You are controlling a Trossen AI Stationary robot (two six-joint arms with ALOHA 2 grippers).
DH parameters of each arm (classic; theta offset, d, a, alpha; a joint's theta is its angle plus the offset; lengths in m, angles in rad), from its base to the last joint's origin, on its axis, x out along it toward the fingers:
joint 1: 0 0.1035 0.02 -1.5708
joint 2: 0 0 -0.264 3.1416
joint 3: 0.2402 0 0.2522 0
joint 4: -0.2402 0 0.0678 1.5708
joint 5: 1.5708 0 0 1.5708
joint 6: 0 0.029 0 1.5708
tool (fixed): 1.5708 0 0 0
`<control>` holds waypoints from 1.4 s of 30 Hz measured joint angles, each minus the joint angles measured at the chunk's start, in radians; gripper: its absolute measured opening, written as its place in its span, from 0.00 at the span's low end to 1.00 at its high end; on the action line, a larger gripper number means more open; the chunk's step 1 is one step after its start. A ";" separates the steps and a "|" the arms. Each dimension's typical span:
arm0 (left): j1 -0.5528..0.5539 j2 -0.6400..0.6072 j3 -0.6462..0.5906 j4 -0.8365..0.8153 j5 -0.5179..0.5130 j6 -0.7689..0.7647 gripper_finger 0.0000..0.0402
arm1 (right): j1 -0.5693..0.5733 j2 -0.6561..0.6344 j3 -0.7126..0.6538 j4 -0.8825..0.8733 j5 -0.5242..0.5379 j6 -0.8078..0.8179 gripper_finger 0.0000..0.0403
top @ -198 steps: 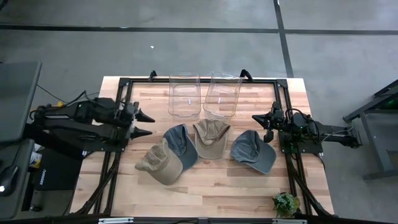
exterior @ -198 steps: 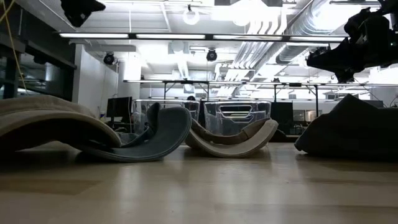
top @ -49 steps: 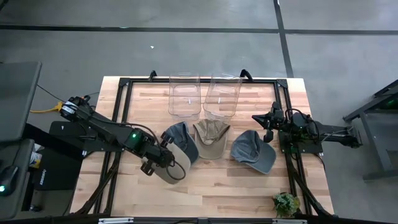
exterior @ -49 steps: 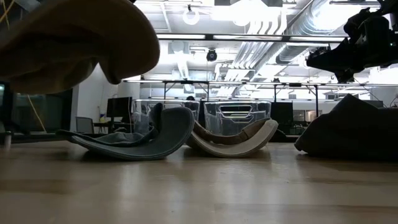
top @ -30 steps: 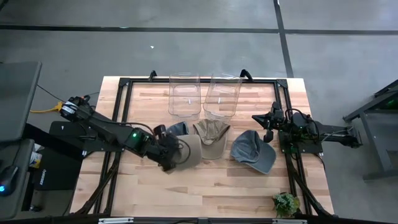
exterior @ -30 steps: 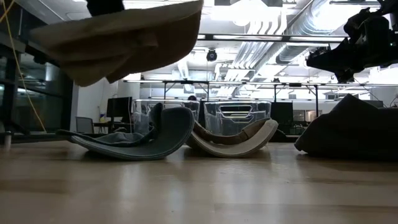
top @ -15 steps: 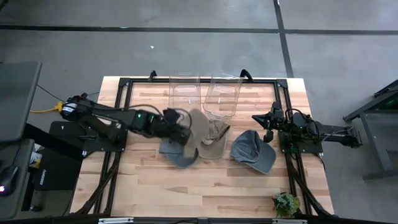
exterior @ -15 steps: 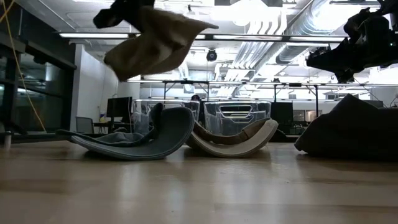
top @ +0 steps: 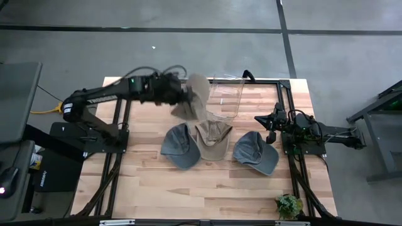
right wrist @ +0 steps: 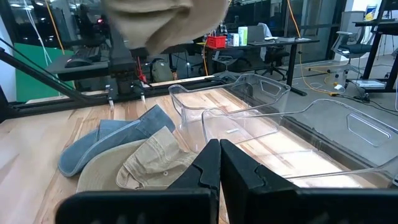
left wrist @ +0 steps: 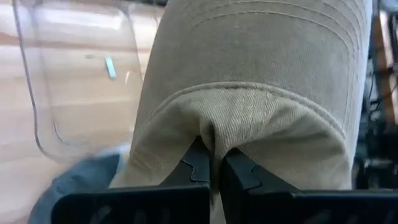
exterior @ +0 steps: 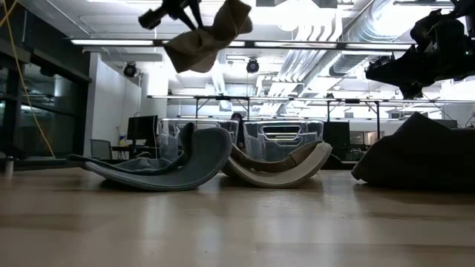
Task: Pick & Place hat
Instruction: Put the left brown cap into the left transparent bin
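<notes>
From above, the left gripper holds a tan hat in the air over the left clear bin, which the hat mostly hides, beside the right clear bin at the far edge of the wooden table. Only the left wrist view shows the grip itself: the two dark fingers pinch a fold of the hat's corduroy crown, fully clenched on the cloth, with the clear bin and a bit of blue cap below. The low view shows how high the hat hangs, well clear of the caps on the table. Three caps lie in a row on the boards: a blue-grey cap, a beige cap and a slate cap (the beige one touches the blue-grey one). A small plant sits at the near right corner. Beyond the table the low view shows a lit workshop with desks and ceiling ducts. The right gripper waits at the right edge, fingers pressed together and holding nothing.
</notes>
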 joint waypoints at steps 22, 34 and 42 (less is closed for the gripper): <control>0.520 0.178 -0.001 0.001 0.619 0.219 0.00 | 0.000 0.000 0.000 0.002 0.000 0.000 0.00; 0.521 0.304 -0.001 -0.080 0.602 0.271 0.00 | 0.000 0.000 0.000 0.002 0.000 0.000 0.00; 0.521 0.309 -0.001 -0.096 0.513 0.229 0.00 | 0.000 0.000 0.000 0.002 0.000 0.000 0.00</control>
